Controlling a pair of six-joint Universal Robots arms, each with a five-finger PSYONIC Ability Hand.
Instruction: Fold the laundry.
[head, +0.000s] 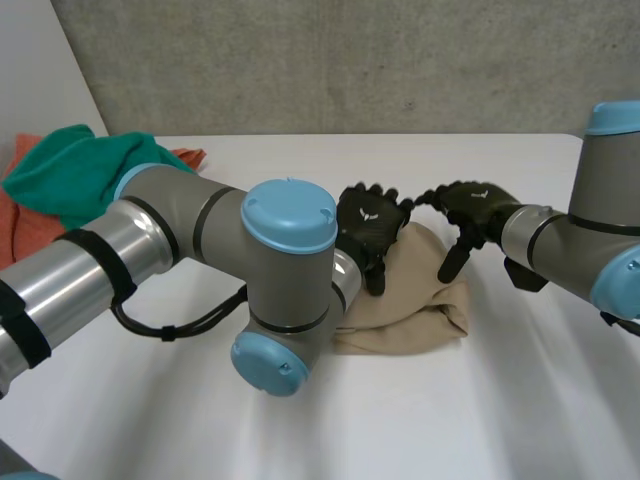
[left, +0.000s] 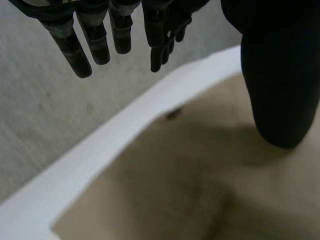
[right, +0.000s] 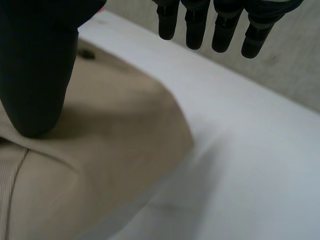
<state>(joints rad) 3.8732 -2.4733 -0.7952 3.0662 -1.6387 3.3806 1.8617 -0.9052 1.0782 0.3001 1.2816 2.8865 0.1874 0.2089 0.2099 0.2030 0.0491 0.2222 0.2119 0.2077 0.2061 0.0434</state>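
A beige cloth (head: 412, 305) lies folded into a small bundle in the middle of the white table (head: 520, 400). My left hand (head: 368, 225) hovers over its back left part, fingers pointing toward the back and relaxed. In the left wrist view the fingers (left: 82, 45) are straight above the cloth (left: 200, 190), with the thumb (left: 280, 80) spread apart and low over the fabric. My right hand (head: 475, 208) is over the cloth's back right edge, open. In the right wrist view its fingers (right: 195, 25) are straight above the table, and its thumb (right: 35, 85) hovers over the cloth (right: 115, 150).
A pile of green and orange laundry (head: 70, 175) sits at the table's back left corner. My left arm's elbow (head: 285, 290) stands to the left of the beige cloth. Bare table (right: 250, 170) lies to the right and front. A grey wall runs behind.
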